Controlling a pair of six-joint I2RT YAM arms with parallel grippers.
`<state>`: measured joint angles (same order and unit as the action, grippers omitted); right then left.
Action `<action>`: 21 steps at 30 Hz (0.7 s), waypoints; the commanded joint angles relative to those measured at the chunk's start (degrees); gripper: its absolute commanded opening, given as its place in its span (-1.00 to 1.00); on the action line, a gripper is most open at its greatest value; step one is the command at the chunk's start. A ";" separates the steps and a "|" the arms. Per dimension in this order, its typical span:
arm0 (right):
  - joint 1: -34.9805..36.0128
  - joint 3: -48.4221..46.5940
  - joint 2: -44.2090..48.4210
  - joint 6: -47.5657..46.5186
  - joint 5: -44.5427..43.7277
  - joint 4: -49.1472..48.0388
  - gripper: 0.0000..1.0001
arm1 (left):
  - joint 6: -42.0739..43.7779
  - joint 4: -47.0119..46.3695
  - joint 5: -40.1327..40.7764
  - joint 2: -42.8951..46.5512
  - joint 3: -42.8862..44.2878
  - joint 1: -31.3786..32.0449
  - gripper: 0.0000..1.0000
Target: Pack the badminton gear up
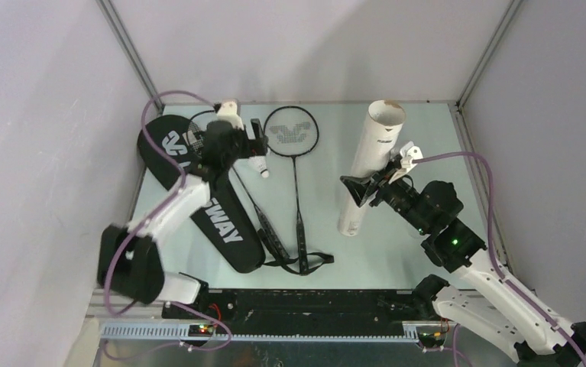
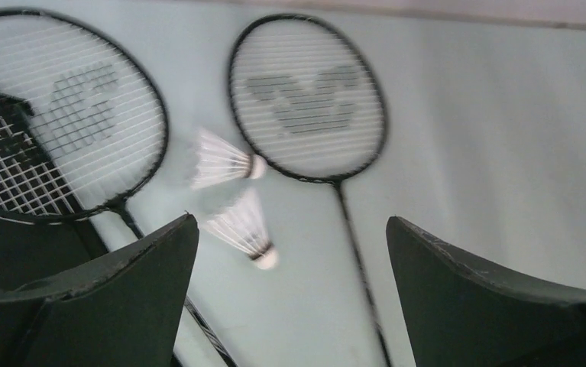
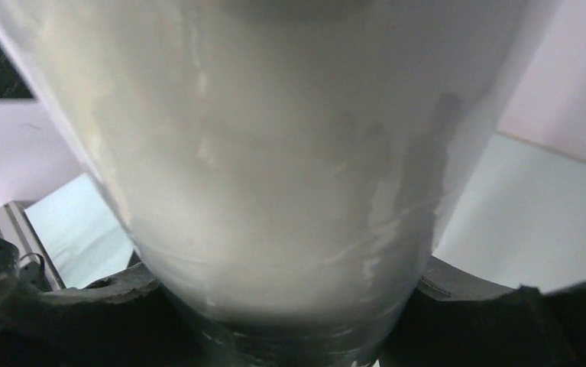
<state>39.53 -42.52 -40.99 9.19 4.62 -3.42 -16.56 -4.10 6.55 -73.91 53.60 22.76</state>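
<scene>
Two black rackets lie side by side, one head (image 2: 305, 95) on the table, the other (image 2: 53, 115) resting on the black racket bag (image 1: 213, 218). Two white shuttlecocks (image 2: 225, 163) (image 2: 245, 229) lie between the racket heads. My left gripper (image 2: 291, 222) hovers open above them with nothing between its fingers; the top view shows the left gripper (image 1: 247, 144) just left of a shuttlecock (image 1: 261, 168). My right gripper (image 1: 367, 187) is shut on the long white tube (image 1: 373, 149) near its middle, and the tube (image 3: 274, 153) fills the right wrist view.
The racket handles and their black straps (image 1: 301, 260) lie near the front edge. Grey walls with metal posts (image 1: 129, 53) enclose the table on three sides. Purple cables (image 1: 160, 107) loop above both arms.
</scene>
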 commanded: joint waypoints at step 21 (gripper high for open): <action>-4.72 0.86 -1.03 1.03 2.26 2.18 -0.01 | -0.68 21.11 -25.08 -46.62 35.07 -13.01 0.75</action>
<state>35.33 -41.01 -41.95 10.04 6.26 1.67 -17.47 18.04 -14.61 -121.14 88.07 9.63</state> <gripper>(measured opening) 0.628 0.903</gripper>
